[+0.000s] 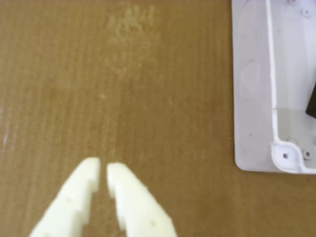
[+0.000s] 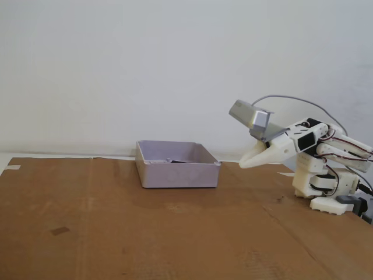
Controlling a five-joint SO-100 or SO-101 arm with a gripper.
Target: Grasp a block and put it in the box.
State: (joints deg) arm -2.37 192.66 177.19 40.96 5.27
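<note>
The box is a pale lavender-grey tray at the right edge of the wrist view, and it stands mid-table in the fixed view. A black block lies inside it, cut off by the frame edge; in the fixed view only a dark sliver shows over the wall. My gripper has cream fingers nearly touching, with nothing between them. It hovers over bare cardboard to the left of the box in the wrist view. In the fixed view the gripper is drawn back to the right of the box.
Brown cardboard covers the table. The arm's white base sits at the right, with a grey camera housing above the gripper. A white wall rises behind, and a small tape mark lies at the front left.
</note>
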